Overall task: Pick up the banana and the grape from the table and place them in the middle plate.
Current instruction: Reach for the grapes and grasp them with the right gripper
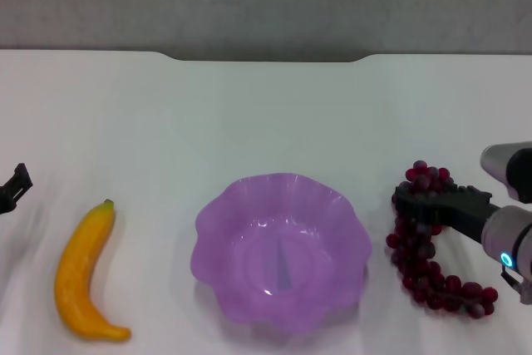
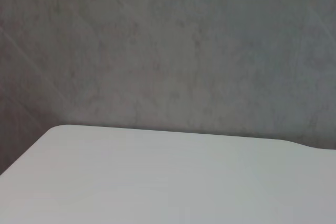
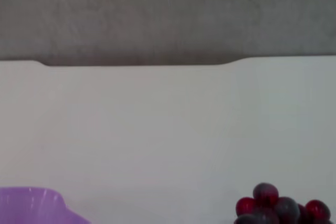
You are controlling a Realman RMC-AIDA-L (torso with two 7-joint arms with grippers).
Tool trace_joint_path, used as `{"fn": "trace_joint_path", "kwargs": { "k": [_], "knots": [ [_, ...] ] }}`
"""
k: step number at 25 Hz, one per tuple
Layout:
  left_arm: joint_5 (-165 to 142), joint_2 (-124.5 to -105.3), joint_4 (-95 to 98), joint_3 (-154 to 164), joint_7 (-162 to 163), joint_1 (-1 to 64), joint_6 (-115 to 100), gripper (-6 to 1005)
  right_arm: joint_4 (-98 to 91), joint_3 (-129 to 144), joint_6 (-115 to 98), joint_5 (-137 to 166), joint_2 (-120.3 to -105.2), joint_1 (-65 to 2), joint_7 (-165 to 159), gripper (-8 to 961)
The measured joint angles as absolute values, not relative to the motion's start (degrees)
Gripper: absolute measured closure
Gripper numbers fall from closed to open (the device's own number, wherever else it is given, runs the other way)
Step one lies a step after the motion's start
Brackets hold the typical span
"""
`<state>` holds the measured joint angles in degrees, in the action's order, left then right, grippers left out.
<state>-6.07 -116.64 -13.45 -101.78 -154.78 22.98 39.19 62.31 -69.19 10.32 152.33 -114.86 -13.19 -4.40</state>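
Note:
The banana [image 1: 83, 276] lies on the white table [image 1: 266, 114] at the front left, stem tip pointing away. The purple scalloped plate [image 1: 218, 215] stands empty at the front middle. The grape bunch [image 1: 432, 276] lies on the table right of the plate. My right gripper [image 1: 409, 202] reaches in from the right and sits across the far part of the bunch. The right wrist view shows the top grapes [image 3: 278, 208] and a bit of the plate's rim [image 3: 31, 203]. My left gripper [image 1: 15, 184] shows only at the left edge, left of the banana.
The table's far edge has a notch [image 1: 266, 59] with a grey wall behind it. The left wrist view shows only a table corner [image 2: 157, 177] and the wall. Bare tabletop lies between the fruit and the far edge.

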Motion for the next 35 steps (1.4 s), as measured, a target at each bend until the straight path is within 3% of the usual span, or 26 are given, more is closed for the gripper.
{"fn": "trace_joint_path", "kwargs": {
  "k": [4, 16, 29, 35],
  "knots": [
    [-6.09, -116.77, -13.45, -101.77, -154.78, 23.1, 39.2, 105, 57.99, -69.08, 9.32, 152.28, -114.99, -15.6, -4.68, 74],
    [-6.16, -116.81, -13.45, -101.77, -154.78, 23.12, 39.2, 105, 44.93, -65.68, 0.03, 148.52, -115.05, -22.44, -4.75, 112],
    [-6.15, -116.81, -13.45, -101.77, -154.77, 23.2, 39.2, 106, 42.21, -62.54, -2.75, 147.65, -115.09, -23.47, -4.79, 179],
    [-6.15, -116.81, -13.45, -101.78, -154.77, 23.21, 39.2, 106, 41.35, -62.35, -2.9, 147.65, -115.07, -23.4, -4.85, 452]
  ]
}}
